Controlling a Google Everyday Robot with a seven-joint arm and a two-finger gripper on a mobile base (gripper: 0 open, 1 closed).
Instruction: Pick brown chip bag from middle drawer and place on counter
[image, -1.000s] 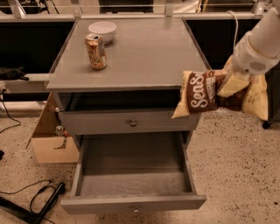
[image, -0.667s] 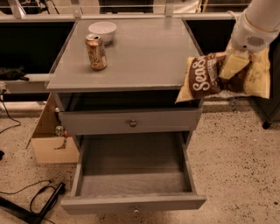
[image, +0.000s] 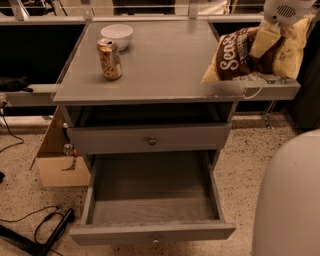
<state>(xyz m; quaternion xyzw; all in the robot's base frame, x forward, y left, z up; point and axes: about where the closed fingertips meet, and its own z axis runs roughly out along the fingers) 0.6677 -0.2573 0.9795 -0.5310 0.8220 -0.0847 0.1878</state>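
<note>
The brown chip bag (image: 234, 56), dark brown with white lettering and cream ends, hangs tilted over the right front corner of the counter (image: 165, 60). My gripper (image: 272, 49) is at the top right, shut on the bag's right end, with its yellow fingers (image: 264, 39) around it. The middle drawer (image: 90, 200) is pulled wide open below, and its dark floor is bare. Its knob sits on the front panel at the bottom of the view.
A tan soda can (image: 110, 59) and a white bowl (image: 117, 35) stand at the counter's back left. The upper drawer (image: 151, 141) is closed. A cardboard box (image: 55, 162) and cables lie on the floor at left. A white robot body part (image: 290, 200) fills the lower right.
My gripper has lifted the bag up and inward, from beside the upper drawer's level to the height of the counter's right edge.
</note>
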